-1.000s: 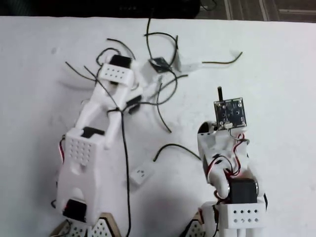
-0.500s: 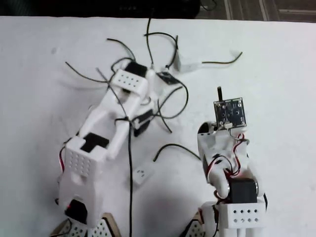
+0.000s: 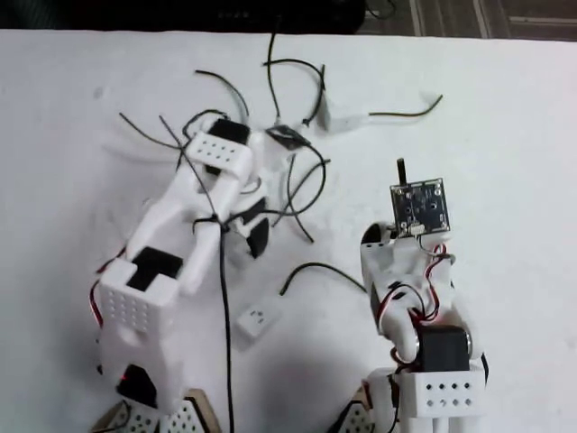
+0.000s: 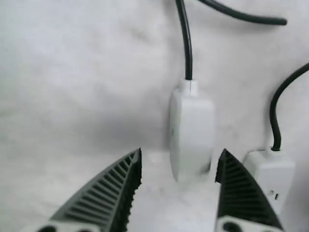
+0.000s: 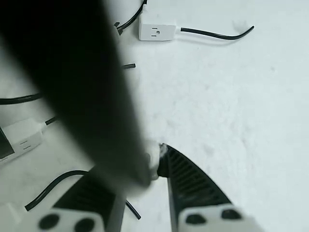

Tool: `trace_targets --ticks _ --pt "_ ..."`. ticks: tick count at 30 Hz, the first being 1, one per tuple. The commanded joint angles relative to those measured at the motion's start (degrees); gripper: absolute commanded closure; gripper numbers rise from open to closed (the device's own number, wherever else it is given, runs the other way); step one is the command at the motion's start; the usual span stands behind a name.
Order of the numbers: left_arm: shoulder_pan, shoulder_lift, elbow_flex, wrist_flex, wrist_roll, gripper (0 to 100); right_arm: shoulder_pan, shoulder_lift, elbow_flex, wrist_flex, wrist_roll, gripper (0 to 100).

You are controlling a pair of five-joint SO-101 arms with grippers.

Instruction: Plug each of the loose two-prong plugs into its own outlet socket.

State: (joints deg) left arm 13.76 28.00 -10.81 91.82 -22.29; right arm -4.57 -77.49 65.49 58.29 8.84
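Observation:
My left gripper (image 4: 180,153) is open, with its dark ridged fingers on either side of a white outlet socket body (image 4: 190,130) that lies on the table with a black cord. Beside it is a white outlet socket (image 4: 270,176) showing its slots. In the high view the left arm stretches to the tangle of black cords (image 3: 288,158). My right gripper (image 5: 157,160) is shut on a small white plug (image 5: 153,163). Its black cord (image 3: 401,171) sticks up past the wrist board.
A loose white socket (image 3: 257,317) lies between the two arms, and another white piece (image 3: 347,117) sits farther back with a cord. The right wrist view has an outlet socket (image 5: 157,30) and a second one (image 5: 21,137). The white table (image 3: 505,135) is bare to the right.
The left arm swung right into the cord tangle, then drew back left and toward the near edge, which shifted the cords. The right arm has kept still.

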Motion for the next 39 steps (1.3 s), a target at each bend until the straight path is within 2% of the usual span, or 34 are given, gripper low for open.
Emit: trace_targets --ticks 1,10,14,17,23,26,31,39 --pt "-1.27 -3.38 -2.46 -0.79 -0.35 74 -0.31 -0.13 -0.18 -0.92 0.53 98.1" --pt "-9.89 0.13 -2.81 -7.91 -2.55 74 -0.31 -0.13 -0.18 -0.92 0.53 98.1" --pt "-11.91 0.04 -3.96 -7.47 -5.8 74 -0.31 -0.13 -0.18 -0.92 0.53 98.1" --pt "-11.65 0.04 -6.86 -3.87 -5.89 74 -0.31 -0.13 -0.18 -0.92 0.53 98.1" --pt "-10.42 -0.04 -17.23 8.97 -5.89 74 -0.31 -0.13 -0.18 -0.92 0.53 98.1" --pt "-11.65 -1.1 -18.99 10.46 -5.8 79 -0.66 0.13 -0.18 -0.92 0.62 98.1" --pt "-14.55 -9.63 -11.25 8.62 -6.33 86 -5.41 0.22 -0.35 2.68 4.04 98.0" --pt "-23.08 -35.3 19.69 -8.26 -6.15 88 -13.49 0.31 -1.14 3.3 4.48 98.1"
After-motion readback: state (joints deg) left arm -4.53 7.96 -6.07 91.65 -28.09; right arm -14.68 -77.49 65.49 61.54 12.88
